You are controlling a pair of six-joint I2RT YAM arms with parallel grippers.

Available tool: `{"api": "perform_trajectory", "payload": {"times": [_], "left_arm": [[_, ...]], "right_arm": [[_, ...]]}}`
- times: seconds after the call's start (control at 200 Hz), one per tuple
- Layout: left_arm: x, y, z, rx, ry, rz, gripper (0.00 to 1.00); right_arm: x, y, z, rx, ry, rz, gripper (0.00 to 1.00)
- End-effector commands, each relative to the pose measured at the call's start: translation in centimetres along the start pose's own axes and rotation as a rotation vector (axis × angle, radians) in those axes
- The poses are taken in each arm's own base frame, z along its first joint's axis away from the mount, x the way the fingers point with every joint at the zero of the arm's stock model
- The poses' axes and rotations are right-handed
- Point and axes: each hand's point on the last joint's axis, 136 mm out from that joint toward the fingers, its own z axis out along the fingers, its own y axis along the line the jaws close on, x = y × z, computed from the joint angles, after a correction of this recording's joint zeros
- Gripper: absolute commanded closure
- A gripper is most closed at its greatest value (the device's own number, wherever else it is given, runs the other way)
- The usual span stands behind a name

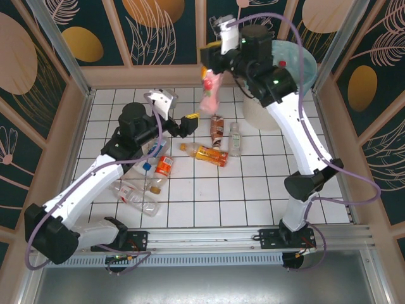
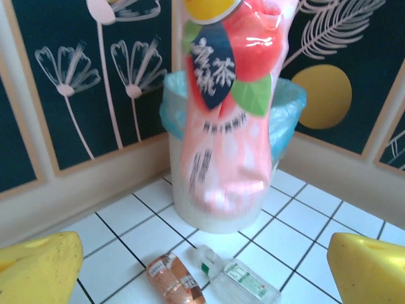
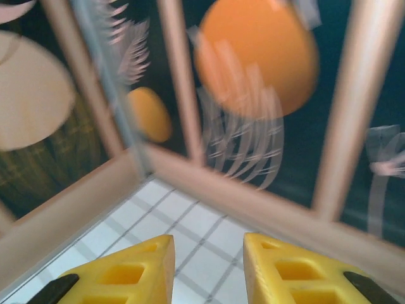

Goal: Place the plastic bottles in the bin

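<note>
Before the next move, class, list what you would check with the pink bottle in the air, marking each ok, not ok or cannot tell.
1. Left jaws wide open, apart from the pink bottle: ok.
2. Pink bottle hanging off the table from the right jaws: ok.
3. Pink bottle over the bin: not ok, beside it.
4. Bin upright, mouth open: ok.
5. Firmness of that grip: cannot tell.
</note>
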Motion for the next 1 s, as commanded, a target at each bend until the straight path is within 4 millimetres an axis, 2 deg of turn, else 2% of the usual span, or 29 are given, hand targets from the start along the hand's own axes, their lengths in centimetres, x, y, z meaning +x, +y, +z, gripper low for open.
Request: {"api": "perform_trajectory", "payload": {"times": [0.0,0.11,0.165,0.215,0.295,0.435,0.566,0.646,0.741,0.876,0.996], "left_arm": [[-0.9,0.9,-0.9,-0.063,-0.039,0.033,0.02],[-0.6,1.1,-1.2,-0.079,-0.032,0.031,0.02],[-0.4,1.1,-1.3,-0.083,-0.027,0.028,0.02],[-0.3,1.2,-1.4,-0.088,-0.025,0.026,0.03],[-0.2,1.3,-1.5,-0.094,-0.024,0.026,0.03],[-0.3,1.4,-1.6,-0.102,-0.024,0.026,0.03],[-0.3,1.4,-1.5,-0.1,-0.027,0.02,0.03],[-0.2,1.4,-1.4,-0.098,-0.025,0.021,0.03],[0.1,1.5,-1.2,-0.1,-0.022,0.024,0.03],[0.5,1.6,-1.0,-0.098,-0.017,0.02,0.04],[0.8,1.7,-0.9,-0.103,-0.017,0.027,0.03]], "right_arm": [[-1.8,-8.6,-2.3,0.378,-0.068,-0.069,0.97],[-1.8,-13.7,-3.4,0.609,-0.109,-0.127,0.97],[-1.7,-15.5,-3.8,0.701,-0.128,-0.157,0.98],[-1.7,-16.2,-3.9,0.748,-0.147,-0.173,0.99],[-2.4,-16.0,-3.8,0.734,-0.202,-0.15,0.99],[-4.4,-13.9,-2.9,0.589,-0.271,-0.062,0.99],[-7.1,-12.6,-3.8,0.568,-0.334,-0.055,0.99],[-8.6,-12.6,-4.8,0.61,-0.389,-0.092,0.99],[-9.6,-13.7,-5.6,0.707,-0.424,-0.149,0.99],[-7.8,-16.5,-4.0,0.871,-0.359,-0.271,0.99],[-4.2,-18.4,-1.0,0.935,-0.241,-0.329,0.99]]}}
